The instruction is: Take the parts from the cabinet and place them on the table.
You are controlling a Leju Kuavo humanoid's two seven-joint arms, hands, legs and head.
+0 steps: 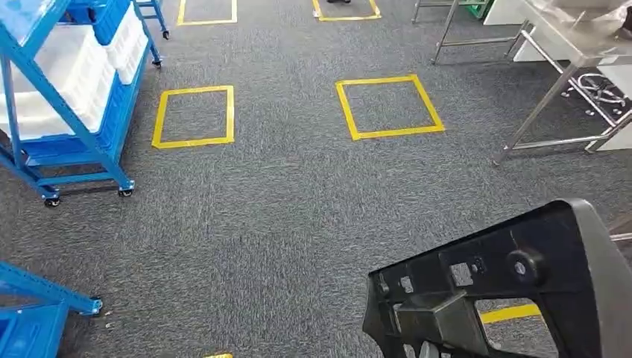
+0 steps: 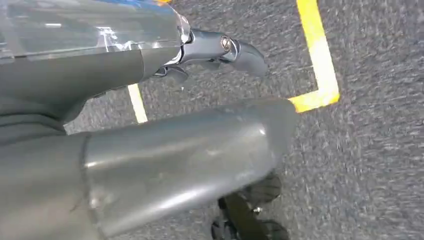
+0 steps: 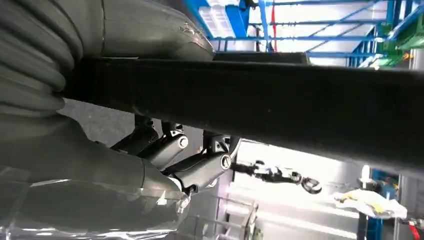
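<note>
**Black part carried, table not yet reached**

Black plastic, the large part [image 1: 514, 291] is out of the cabinet, clamped between the right hand's [image 3: 150, 150] thumb and fingers. The steel table [image 1: 566, 45] stands well ahead of that hand; placing remains. The left hand [image 2: 215, 50] hangs empty, fingers loosely apart.

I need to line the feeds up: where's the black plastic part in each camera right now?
Head view: black plastic part at lower right, over the grey carpet.
Left wrist view: not in it.
Right wrist view: a dark bar across the middle, gripped by the right hand.
Shared landmark: blue shelving rack.
</note>
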